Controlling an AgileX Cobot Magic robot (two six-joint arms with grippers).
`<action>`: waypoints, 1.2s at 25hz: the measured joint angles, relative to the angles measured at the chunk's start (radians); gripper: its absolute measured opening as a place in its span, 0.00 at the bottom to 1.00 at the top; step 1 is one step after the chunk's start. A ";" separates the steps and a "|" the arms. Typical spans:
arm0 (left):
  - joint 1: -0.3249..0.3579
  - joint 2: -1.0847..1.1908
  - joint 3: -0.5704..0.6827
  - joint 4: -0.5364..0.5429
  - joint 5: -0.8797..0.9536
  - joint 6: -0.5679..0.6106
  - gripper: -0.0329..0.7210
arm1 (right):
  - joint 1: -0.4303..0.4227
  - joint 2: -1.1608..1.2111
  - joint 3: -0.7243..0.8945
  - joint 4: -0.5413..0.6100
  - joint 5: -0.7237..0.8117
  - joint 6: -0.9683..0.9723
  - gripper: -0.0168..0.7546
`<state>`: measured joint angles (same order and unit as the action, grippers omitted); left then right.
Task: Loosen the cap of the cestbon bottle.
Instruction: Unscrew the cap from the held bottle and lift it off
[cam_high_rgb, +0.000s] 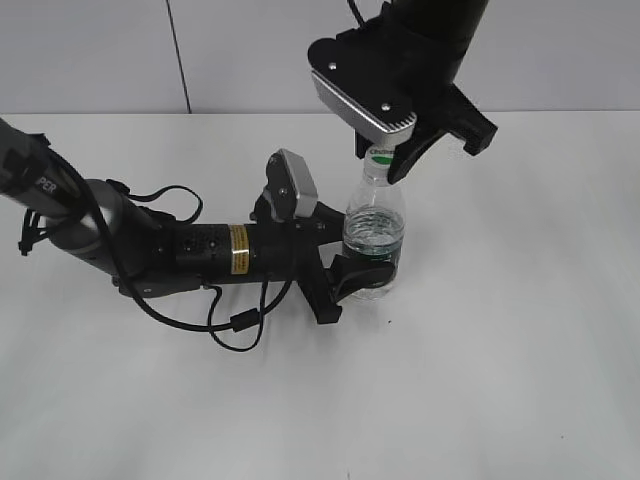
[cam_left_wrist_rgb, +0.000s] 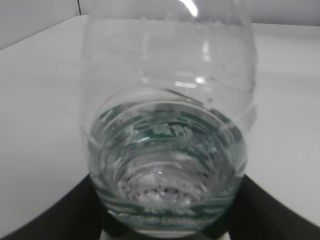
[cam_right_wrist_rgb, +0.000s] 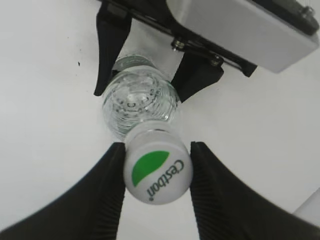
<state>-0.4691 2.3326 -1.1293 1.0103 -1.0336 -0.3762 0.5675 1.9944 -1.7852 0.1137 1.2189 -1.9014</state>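
Observation:
The cestbon bottle (cam_high_rgb: 375, 225) stands upright mid-table, clear with water and a dark green label band. My left gripper (cam_high_rgb: 360, 275) is shut on its lower body from the left; the bottle (cam_left_wrist_rgb: 167, 125) fills the left wrist view between the black fingers (cam_left_wrist_rgb: 167, 222). My right gripper (cam_high_rgb: 383, 166) comes down from above, and both its fingers touch the sides of the white cap (cam_high_rgb: 380, 156). In the right wrist view the cap (cam_right_wrist_rgb: 157, 172) with its green patch sits between the fingers (cam_right_wrist_rgb: 157, 148), the bottle (cam_right_wrist_rgb: 140, 102) below it.
The white table (cam_high_rgb: 500, 380) carries nothing else. The left arm and its looping black cable (cam_high_rgb: 235, 325) lie across the table's left half. A grey wall stands behind the table's far edge.

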 joint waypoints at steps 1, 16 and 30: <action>0.000 0.000 0.000 0.000 0.000 0.001 0.60 | 0.000 -0.001 0.000 0.001 0.000 -0.048 0.41; 0.002 0.000 0.000 -0.005 -0.001 -0.001 0.60 | -0.001 -0.020 0.000 0.109 0.001 -0.564 0.41; 0.002 0.000 -0.001 -0.008 0.002 -0.003 0.60 | -0.001 -0.069 0.000 0.193 0.000 0.016 0.41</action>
<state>-0.4674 2.3326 -1.1301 1.0022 -1.0321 -0.3795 0.5665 1.9251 -1.7852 0.3063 1.2193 -1.8859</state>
